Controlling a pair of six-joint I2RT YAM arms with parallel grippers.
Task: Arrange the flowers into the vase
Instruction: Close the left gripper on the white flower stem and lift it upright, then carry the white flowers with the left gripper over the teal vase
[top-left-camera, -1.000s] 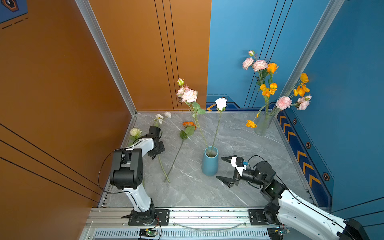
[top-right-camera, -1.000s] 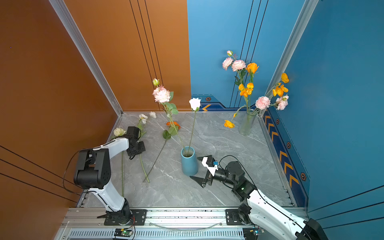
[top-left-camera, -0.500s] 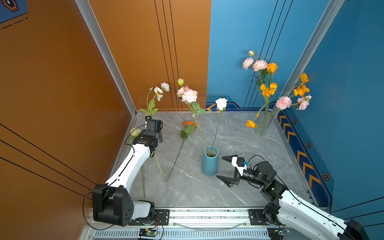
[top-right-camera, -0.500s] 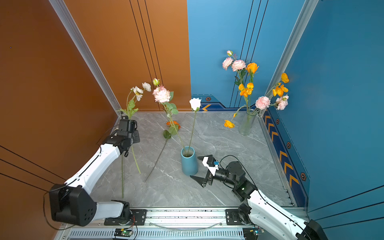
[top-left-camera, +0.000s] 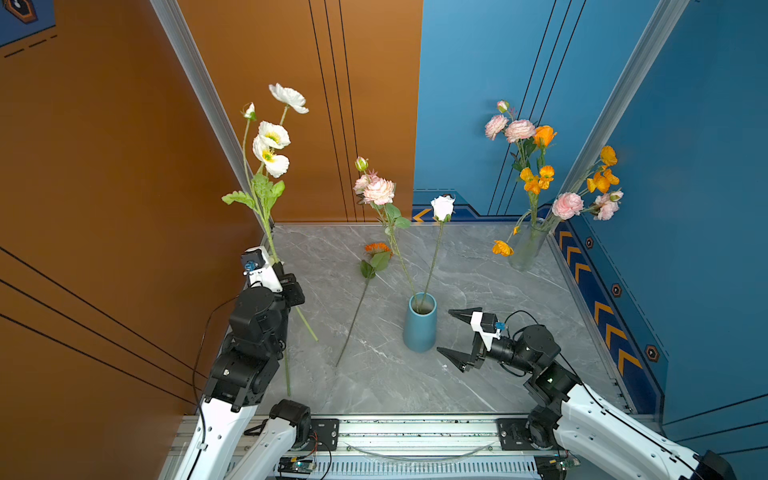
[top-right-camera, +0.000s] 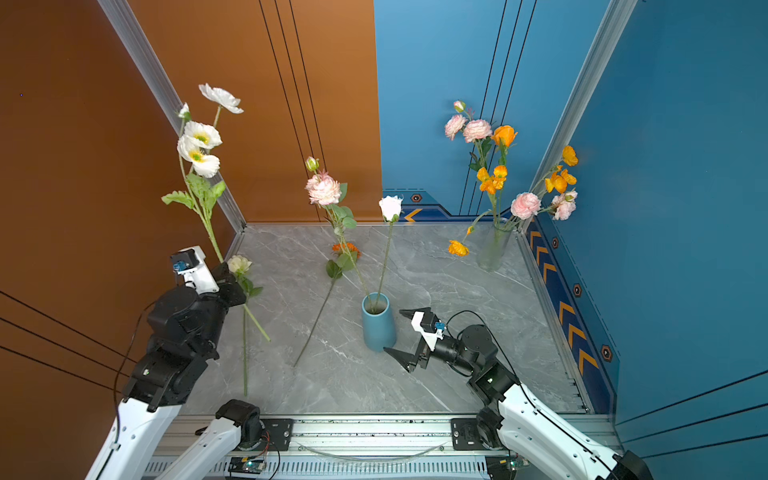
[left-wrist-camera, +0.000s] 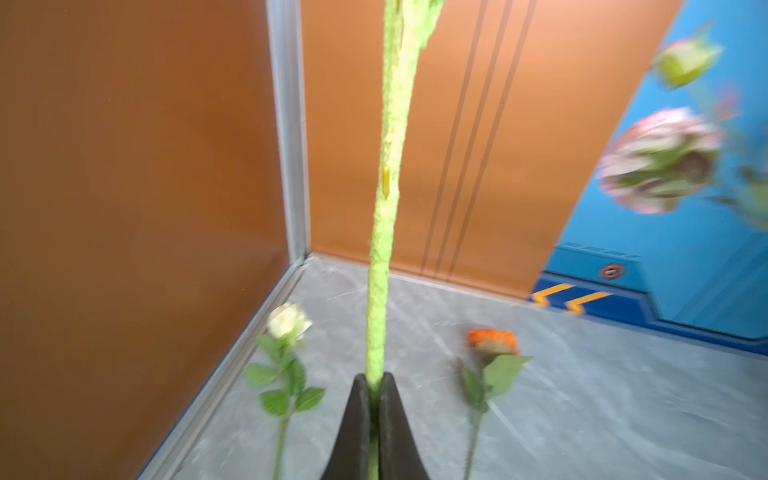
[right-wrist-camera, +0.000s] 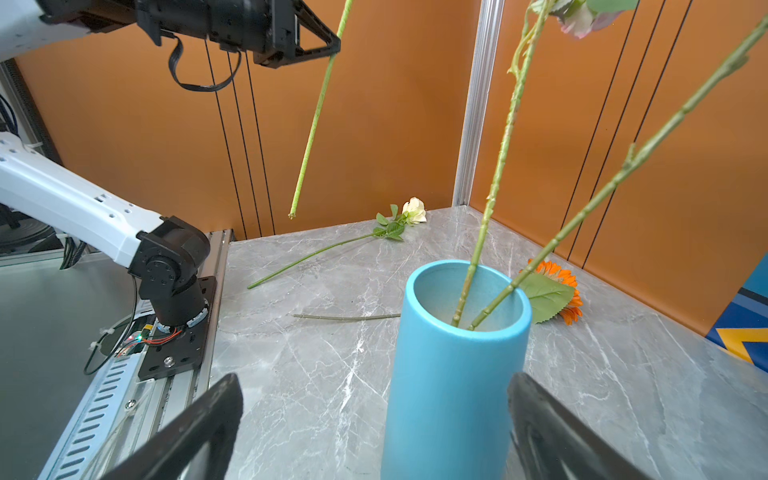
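Stems are split between two vases, the table and one gripper. At the far left of the scene the left gripper (left-wrist-camera: 375, 380) is clamped tight on the green stem of a white poppy spray (top-left-camera: 272, 141). It holds the spray in the air beside the orange wall (top-left-camera: 124, 166). The blooms stand high, and the right wrist view shows the cut end hanging free above the grey marble table (top-left-camera: 478, 266).

The right gripper (top-left-camera: 445, 331) holds nothing. Its jaws are spread wide, well above the table just right of the blue vase (top-left-camera: 420, 324), and in both top views they are not touching it. That vase stands upright near the middle and holds two stems: a pink flower (top-left-camera: 378, 191) leaning left and a white rose (top-left-camera: 442, 206).

An orange sunflower (top-left-camera: 377, 248) lies flat on the table left of the vase, its bloom toward the far wall. A cream rose (top-right-camera: 239, 264) lies along the left edge, partly under the left arm. At the far right a glass vase (top-left-camera: 525, 249) holds pink and orange blooms (top-left-camera: 519, 129).
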